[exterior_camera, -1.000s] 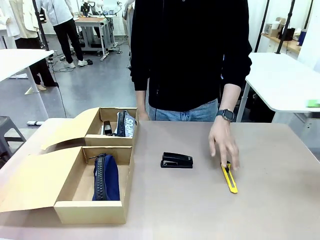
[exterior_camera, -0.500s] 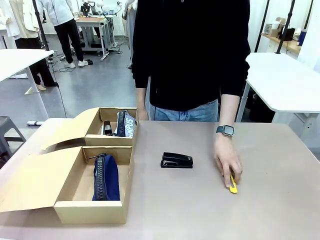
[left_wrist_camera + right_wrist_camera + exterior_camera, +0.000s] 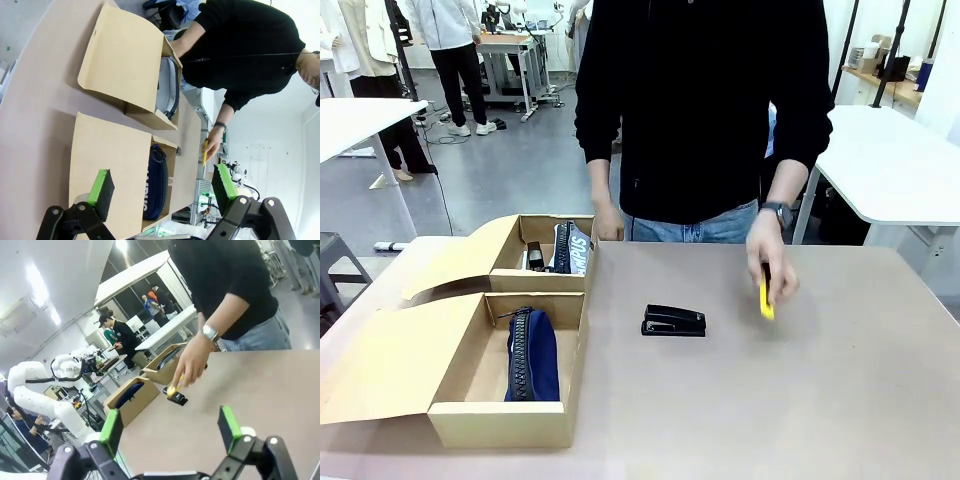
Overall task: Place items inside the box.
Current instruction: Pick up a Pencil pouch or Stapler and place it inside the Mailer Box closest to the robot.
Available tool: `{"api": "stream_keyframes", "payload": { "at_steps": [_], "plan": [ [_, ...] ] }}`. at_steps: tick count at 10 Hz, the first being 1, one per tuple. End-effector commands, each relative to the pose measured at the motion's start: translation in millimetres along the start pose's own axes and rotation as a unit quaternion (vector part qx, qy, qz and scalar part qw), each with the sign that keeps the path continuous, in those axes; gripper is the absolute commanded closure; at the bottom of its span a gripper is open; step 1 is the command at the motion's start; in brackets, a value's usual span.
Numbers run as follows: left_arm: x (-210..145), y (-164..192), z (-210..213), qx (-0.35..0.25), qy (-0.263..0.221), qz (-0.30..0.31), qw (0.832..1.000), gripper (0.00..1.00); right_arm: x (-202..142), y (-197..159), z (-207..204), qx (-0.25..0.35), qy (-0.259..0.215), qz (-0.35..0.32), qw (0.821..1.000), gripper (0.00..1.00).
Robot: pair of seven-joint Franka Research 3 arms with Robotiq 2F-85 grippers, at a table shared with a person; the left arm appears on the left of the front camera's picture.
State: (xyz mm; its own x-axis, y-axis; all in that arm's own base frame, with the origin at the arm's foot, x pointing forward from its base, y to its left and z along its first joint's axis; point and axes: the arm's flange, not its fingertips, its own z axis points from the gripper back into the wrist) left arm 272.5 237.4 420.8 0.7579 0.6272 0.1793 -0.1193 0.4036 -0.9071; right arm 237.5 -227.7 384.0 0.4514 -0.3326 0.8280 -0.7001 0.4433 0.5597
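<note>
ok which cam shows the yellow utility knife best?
Front view: the yellow utility knife is held in the person's hand, largest and sharpest here. Left wrist view shows a thin distant sliver; right wrist view a small yellow blur in the hand.

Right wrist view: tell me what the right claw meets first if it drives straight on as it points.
Probably the person's hand, holding the yellow utility knife near the black stapler. The right claw stands open, with bare table between. Depth is unclear, so it's a guess.

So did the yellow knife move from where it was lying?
Yes. The yellow utility knife is now in the person's hand, lifted off the brown table, higher in the picture than the black stapler; before it lay below it.
</note>
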Motion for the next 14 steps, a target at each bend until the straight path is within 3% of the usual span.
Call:
{"api": "stream_keyframes", "payload": {
  "at_steps": [1,3,4,5,6,8,9,10,11,12,13,14],
  "plan": [
    [-2,1,-1,-0.013,-0.004,-0.009,1.000,0.00,-1,-1,-1,0.001,0.000,-0.001,1.000,0.00],
    [-2,1,-1,-0.013,-0.004,-0.009,1.000,0.00,35,18,-90,0.022,0.118,0.048,0.992,0.00],
    [-2,1,-1,-0.013,-0.004,-0.009,1.000,0.00,50,30,-149,0.050,0.196,0.100,0.974,0.00],
    [-2,1,-1,-0.013,-0.004,-0.009,1.000,0.00,57,40,-209,0.083,0.274,0.142,0.948,0.00],
    [-2,1,-1,-0.013,-0.004,-0.009,1.000,0.00,54,47,-270,0.110,0.357,0.191,0.908,0.00],
    [-2,1,-1,-0.013,-0.004,-0.009,1.000,0.00,31,62,-340,0.127,0.458,0.267,0.838,0.00],
    [-2,1,-1,-0.013,-0.004,-0.009,1.000,0.00,23,66,-361,0.108,0.453,0.283,0.839,0.00],
    [-2,1,-1,-0.013,-0.004,-0.009,1.000,0.00,28,92,-336,0.132,0.397,0.211,0.884,0.00],
    [-2,1,-1,-0.013,-0.004,-0.009,1.000,0.00,28,92,-336,0.132,0.397,0.211,0.884,0.00],
    [-2,1,-1,-0.013,-0.004,-0.009,1.000,0.00,16,92,-373,0.139,0.442,0.245,0.852,0.00],
    [-2,1,-1,-0.013,-0.004,-0.009,1.000,0.00,14,99,-365,0.104,0.452,0.269,0.844,0.00],
    [-2,1,-1,-0.013,-0.004,-0.009,1.000,0.00,1,96,-398,0.123,0.490,0.303,0.808,0.00]
  ]
}}
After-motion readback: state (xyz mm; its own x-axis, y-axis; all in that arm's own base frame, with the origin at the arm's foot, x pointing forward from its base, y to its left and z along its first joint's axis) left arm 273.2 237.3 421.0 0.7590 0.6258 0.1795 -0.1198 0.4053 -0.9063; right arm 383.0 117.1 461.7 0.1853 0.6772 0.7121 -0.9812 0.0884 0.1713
